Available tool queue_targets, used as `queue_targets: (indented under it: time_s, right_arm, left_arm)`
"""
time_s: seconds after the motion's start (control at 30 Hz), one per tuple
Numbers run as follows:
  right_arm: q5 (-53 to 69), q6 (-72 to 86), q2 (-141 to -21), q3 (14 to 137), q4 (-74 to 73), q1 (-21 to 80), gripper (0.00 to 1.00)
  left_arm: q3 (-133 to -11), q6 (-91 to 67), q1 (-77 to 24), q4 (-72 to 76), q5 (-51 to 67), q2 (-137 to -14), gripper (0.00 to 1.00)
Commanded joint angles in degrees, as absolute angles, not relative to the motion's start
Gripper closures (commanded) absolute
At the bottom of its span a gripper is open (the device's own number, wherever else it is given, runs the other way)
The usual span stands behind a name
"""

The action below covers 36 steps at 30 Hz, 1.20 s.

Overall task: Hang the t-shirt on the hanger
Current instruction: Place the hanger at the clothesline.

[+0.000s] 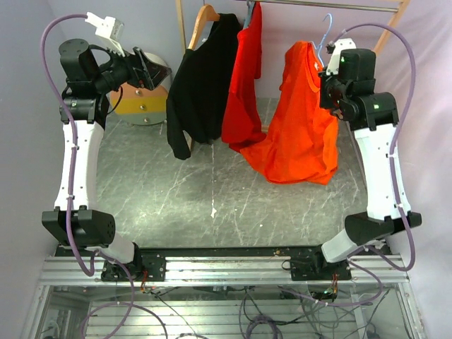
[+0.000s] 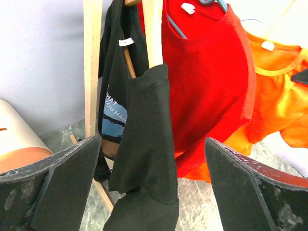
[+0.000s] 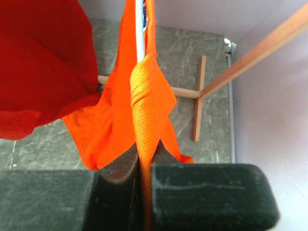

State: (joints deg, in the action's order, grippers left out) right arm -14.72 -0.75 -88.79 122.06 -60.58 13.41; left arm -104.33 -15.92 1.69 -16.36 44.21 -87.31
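– Right fingers (image 3: 207, 192): what have we got in them?
– We have them clamped on a fold of the bright orange short-sleeved cloth t-shirt (image 1: 300, 120), up by its shoulder.
– Where does the shirt hang?
– On the thin pale-blue wire hanger (image 1: 326, 30), whose hook is up by the metal rail (image 1: 325, 6), at the right end of the rack. The hem drops low over our grey marbled counter (image 1: 212, 198).
– And our other arm?
– Our left fingers (image 2: 62, 187) stand wide apart with nothing between them, raised at far left and facing the black garment (image 1: 201, 85) on its thick wooden hanger (image 1: 205, 18). A deeper red shirt (image 1: 244, 78) hangs between the black and the orange.
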Motion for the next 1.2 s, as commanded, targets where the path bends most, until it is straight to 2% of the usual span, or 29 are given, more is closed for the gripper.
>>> queue_targets:
  time_s: [0.0, 0.27, 0.6, 1.17]
  right_arm:
    - [-10.4, -0.8, -90.7, 124.3, -52.9, 11.5, 1.00]
    - [-10.4, 0.0, -95.0, 132.6, -49.7, 10.3, 1.00]
    - [-10.6, -0.6, -93.4, 130.4, -45.6, 9.5, 1.00]
    - [-3.3, 1.1, -98.7, 133.3, -42.8, 1.9, 1.00]
  left_arm:
    - [-103.7, -13.9, 1.6, -16.9, 45.8, -85.6, 0.01]
    - [-103.7, -13.2, 1.6, -17.1, 47.0, -86.5, 0.01]
    - [-103.3, -12.8, 1.6, -16.7, 47.5, -87.6, 0.00]
    - [-101.8, -10.5, 1.6, -18.2, 48.3, -87.5, 0.00]
